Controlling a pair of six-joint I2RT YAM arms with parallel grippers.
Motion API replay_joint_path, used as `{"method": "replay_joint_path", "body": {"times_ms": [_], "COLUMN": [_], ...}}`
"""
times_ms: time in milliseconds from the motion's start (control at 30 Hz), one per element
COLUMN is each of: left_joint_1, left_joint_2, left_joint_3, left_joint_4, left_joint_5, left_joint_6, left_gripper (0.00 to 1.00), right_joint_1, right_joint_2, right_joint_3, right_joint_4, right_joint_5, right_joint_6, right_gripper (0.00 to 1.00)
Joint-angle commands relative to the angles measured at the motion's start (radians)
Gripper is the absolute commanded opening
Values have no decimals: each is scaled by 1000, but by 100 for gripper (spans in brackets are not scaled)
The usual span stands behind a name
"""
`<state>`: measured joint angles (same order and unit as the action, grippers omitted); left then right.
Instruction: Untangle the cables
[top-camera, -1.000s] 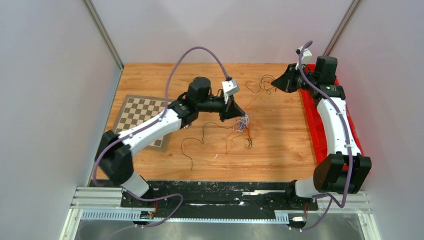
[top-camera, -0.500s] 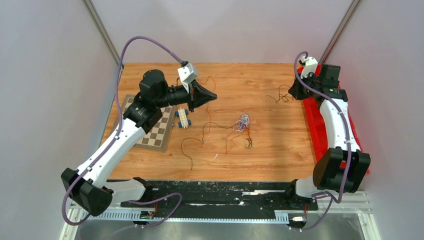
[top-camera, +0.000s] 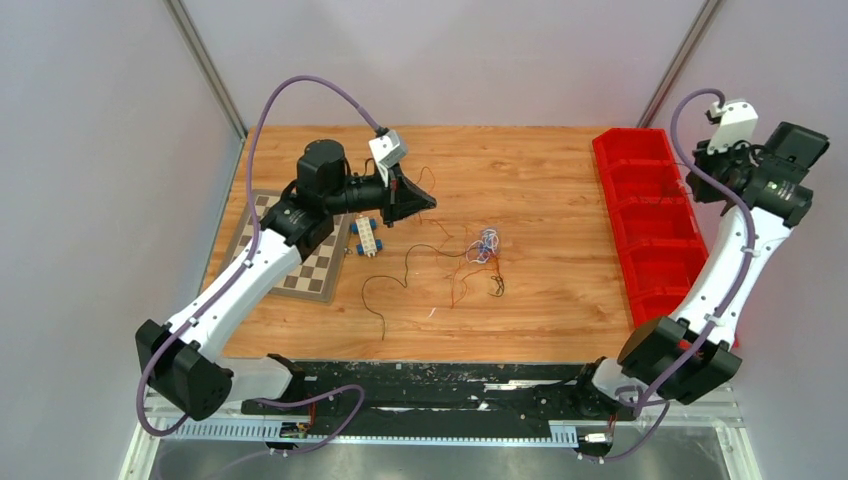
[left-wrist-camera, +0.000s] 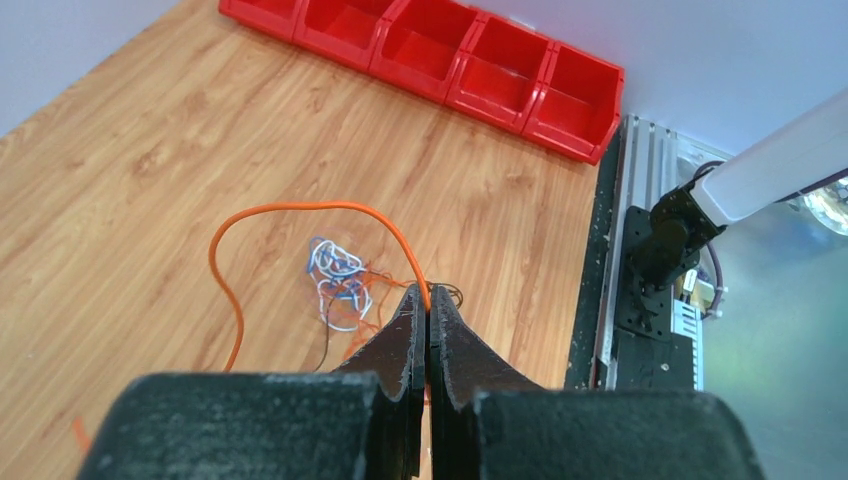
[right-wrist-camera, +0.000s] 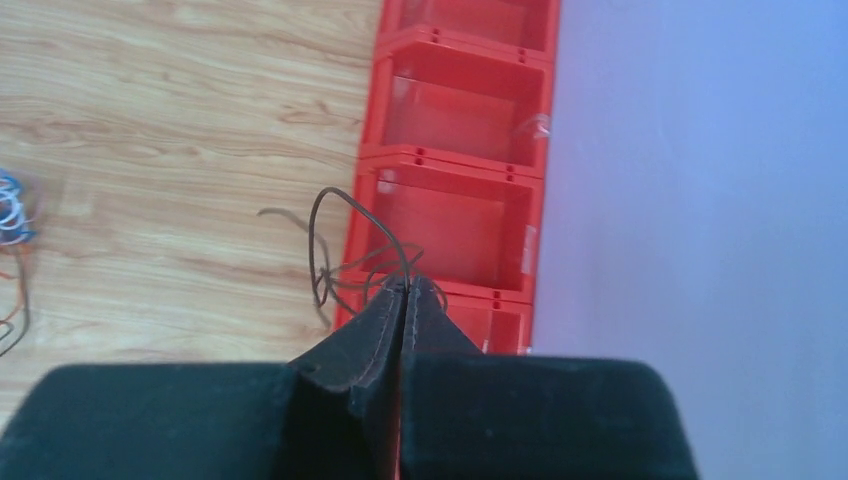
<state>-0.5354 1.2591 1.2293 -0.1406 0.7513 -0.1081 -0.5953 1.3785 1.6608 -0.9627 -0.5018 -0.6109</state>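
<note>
The cables (top-camera: 486, 243) lie in a small knot in the middle of the worktop (top-camera: 560, 300), with loose strands spread left of the knot and on its near side. The left hand (left-wrist-camera: 428, 300) is pressed together on an orange wire (left-wrist-camera: 300, 210), which makes a high arch near the knot. One second ago this hand was above the knot; now it is left of it and further back. The right hand (right-wrist-camera: 405, 285) pinches a dark wire (right-wrist-camera: 322, 240). It has moved from far right of the knot to still further right, above the red bin (top-camera: 650, 215).
</note>
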Motion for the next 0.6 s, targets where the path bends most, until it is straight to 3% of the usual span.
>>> {"method": "replay_joint_path", "body": {"times_ms": [0, 333, 567], "left_joint_1": [-1, -1, 0], "left_joint_2": [29, 79, 113], "left_joint_3": [61, 99, 104], "left_joint_4": [-18, -50, -65], "left_joint_5": [26, 33, 37], "left_joint_6": [-17, -11, 9], "left_gripper": [0, 0, 0], "right_joint_1": [-50, -43, 33], "right_joint_2": [119, 446, 651], "right_joint_3": [80, 331, 529], "right_joint_4": [-58, 26, 195], "right_joint_5": [-6, -38, -2], "right_joint_6": [-58, 41, 172], "right_gripper": [0, 0, 0]}}
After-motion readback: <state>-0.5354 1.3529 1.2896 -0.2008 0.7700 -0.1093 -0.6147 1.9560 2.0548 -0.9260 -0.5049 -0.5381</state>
